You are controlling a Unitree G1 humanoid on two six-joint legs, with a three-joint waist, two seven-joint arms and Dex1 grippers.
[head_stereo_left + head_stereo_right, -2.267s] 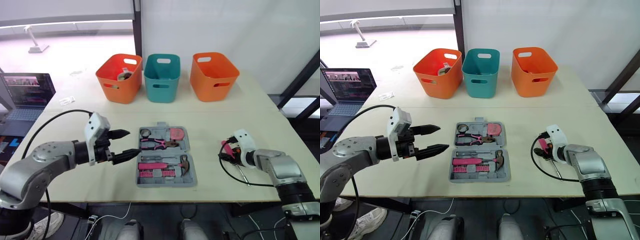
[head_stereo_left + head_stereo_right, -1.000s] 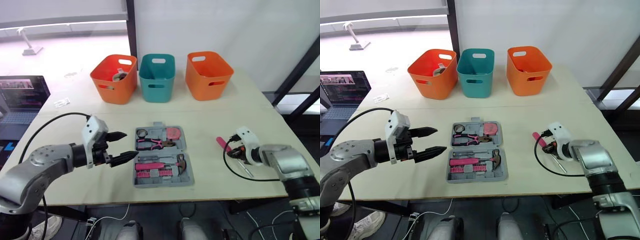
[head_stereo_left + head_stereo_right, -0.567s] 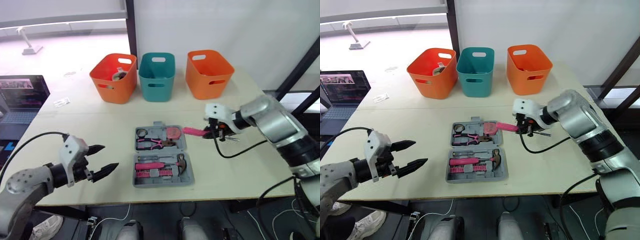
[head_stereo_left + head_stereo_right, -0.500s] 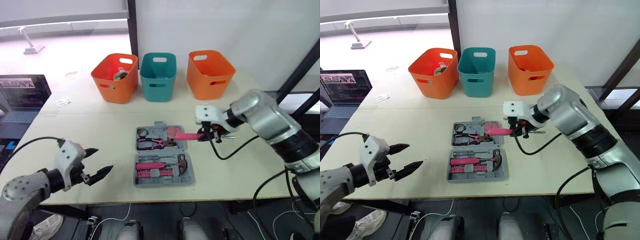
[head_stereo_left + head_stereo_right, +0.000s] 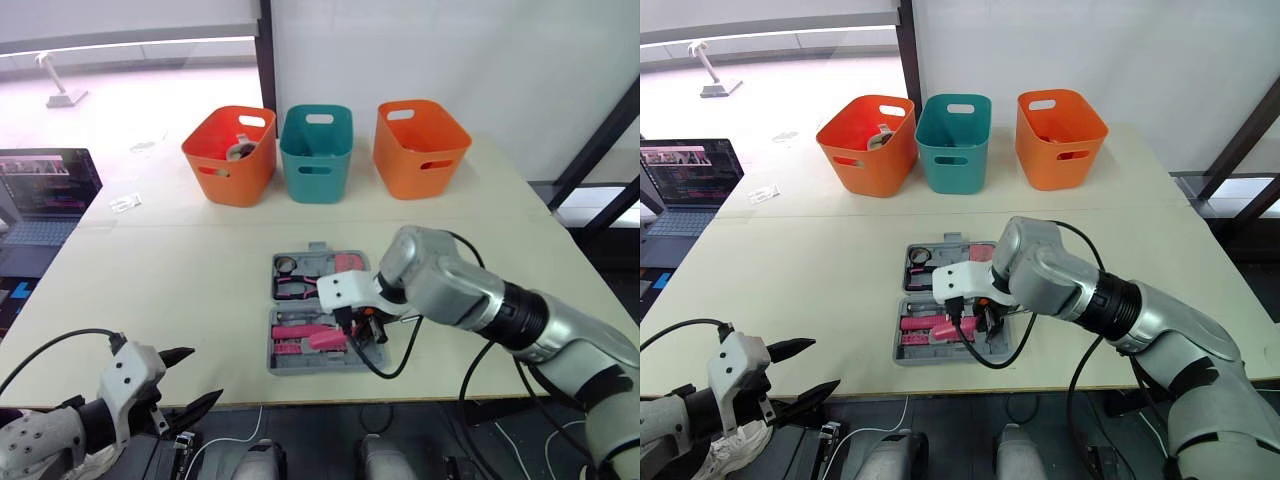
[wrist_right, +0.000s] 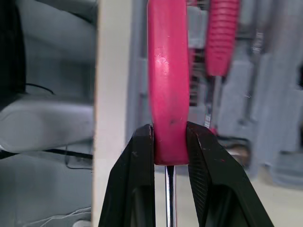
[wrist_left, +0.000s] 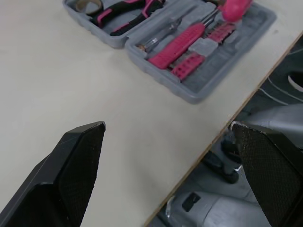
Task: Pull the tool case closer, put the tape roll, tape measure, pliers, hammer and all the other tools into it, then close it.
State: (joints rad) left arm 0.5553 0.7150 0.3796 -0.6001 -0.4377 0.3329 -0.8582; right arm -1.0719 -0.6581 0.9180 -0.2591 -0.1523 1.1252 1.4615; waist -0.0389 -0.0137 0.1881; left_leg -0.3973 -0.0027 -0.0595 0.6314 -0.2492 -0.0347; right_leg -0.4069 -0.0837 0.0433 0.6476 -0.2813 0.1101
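**Screwdriver held over the case, left arm standing off**

- Right gripper (image 6: 169, 135): fingers pinched tight on the pink handle of a screwdriver (image 6: 168, 85), with the metal shaft running back between them. The arm reaches across the table, so the tool hangs just above the near half of the tool case (image 7: 213, 78). My read is that it is lining up on a slot and the release is not yet done.
- Left gripper (image 7: 166, 126): spread wide and holding nothing, low at the near table edge and well apart from the case. It looks parked there to leave the right arm room.
- The case lies open and flat, mid-table.
  - Far half: pliers (image 5: 300, 288), a dark tape roll (image 5: 288, 264) and a pink tape measure (image 5: 347, 262).
  - Near half: a pink-handled tool (image 7: 177, 45) with a strip of bits (image 7: 196, 61) beside it. The hammer's spot is behind the gripper, so I cannot tell about it.
- Three bins stand along the far side.
  - The left orange bin (image 5: 225, 165) has something greyish inside.
  - The insides of the teal bin (image 5: 315, 160) and the right orange bin (image 5: 420, 155) cannot be read from here.
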